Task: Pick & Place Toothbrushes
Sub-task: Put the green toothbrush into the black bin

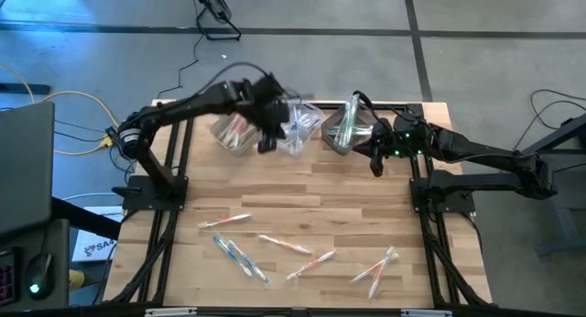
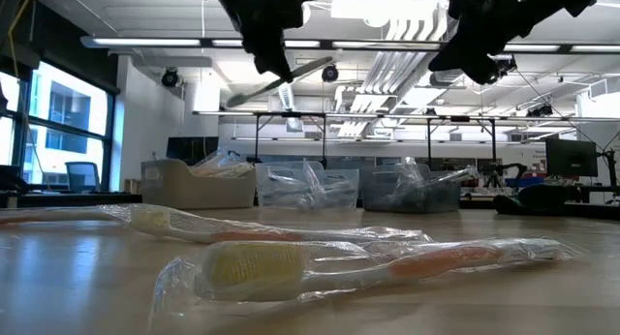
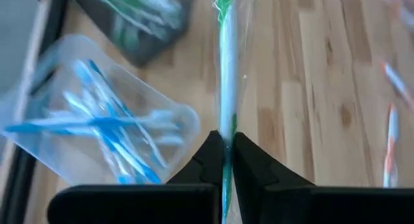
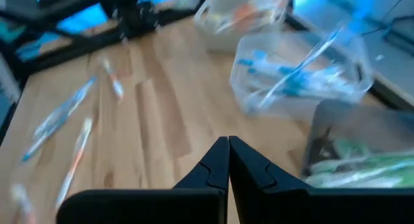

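Observation:
My left gripper (image 3: 226,143) is up over the far part of the table, near the three bins, shut on a green-and-white toothbrush (image 3: 224,68) in a clear wrapper. The low view shows that gripper (image 2: 272,56) high up with the toothbrush (image 2: 291,80) slanting below it. Several more wrapped toothbrushes (image 1: 275,248) lie flat on the wood toward the near edge; two (image 2: 320,262) fill the low view. My right gripper (image 1: 375,166) hangs shut and empty by the green bin (image 1: 343,125); it also shows in its own wrist view (image 4: 228,143). My left gripper pinches the wrapped toothbrush between its two fingers at the green stretch of its shaft (image 3: 226,160). The fingers slant down from the table's left. The brush runs out past the fingertips and also sticks out behind them (image 2: 242,98). It is lifted clear of table and bins.
Three bins stand in a row at the far edge: one with orange brushes (image 1: 233,131), a clear one with blue brushes (image 1: 300,126) and the one with green brushes. Bare wood (image 1: 302,193) lies between the bins and the loose brushes. Dark frame rails (image 1: 169,189) run along both sides.

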Available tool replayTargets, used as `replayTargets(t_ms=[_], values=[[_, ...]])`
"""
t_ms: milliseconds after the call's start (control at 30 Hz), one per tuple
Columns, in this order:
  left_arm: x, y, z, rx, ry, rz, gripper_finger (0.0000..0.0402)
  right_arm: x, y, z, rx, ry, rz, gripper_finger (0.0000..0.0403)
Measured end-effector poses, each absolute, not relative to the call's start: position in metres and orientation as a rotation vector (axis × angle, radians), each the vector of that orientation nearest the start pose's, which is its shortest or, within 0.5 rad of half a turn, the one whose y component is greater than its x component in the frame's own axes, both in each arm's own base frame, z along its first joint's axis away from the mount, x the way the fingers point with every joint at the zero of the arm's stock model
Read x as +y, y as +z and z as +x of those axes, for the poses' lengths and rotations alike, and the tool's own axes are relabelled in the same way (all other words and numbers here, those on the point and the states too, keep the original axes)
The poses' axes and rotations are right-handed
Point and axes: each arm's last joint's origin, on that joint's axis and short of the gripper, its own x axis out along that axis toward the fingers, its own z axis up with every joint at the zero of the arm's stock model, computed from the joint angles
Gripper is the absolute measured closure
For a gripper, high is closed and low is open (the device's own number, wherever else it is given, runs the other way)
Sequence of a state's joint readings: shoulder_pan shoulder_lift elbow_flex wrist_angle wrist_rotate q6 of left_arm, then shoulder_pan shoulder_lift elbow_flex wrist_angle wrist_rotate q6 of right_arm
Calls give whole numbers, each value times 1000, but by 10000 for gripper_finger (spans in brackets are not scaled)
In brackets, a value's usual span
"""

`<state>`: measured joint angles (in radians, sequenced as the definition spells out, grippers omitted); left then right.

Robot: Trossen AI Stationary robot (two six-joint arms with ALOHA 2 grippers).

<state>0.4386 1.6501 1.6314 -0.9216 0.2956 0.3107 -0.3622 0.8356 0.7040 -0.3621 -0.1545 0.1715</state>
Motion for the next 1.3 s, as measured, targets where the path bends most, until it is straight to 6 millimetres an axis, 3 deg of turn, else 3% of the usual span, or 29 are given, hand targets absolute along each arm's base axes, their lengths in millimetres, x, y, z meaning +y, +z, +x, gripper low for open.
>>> replayTargets(t_ms=[233,467,767,1100,1300], values=[[187,361,304,608,-37,-80,394,-66,294,180,282,-326,290,401],[214,375,300,425,14,-65,394,-77,299,201,129,-404,250,401],[214,380,303,374,24,-70,394,-94,290,231,3,-575,241,385],[202,380,311,378,10,-155,394,-100,286,252,-121,-510,229,257],[183,380,324,389,4,-139,394,-101,286,258,-167,-421,230,215]])
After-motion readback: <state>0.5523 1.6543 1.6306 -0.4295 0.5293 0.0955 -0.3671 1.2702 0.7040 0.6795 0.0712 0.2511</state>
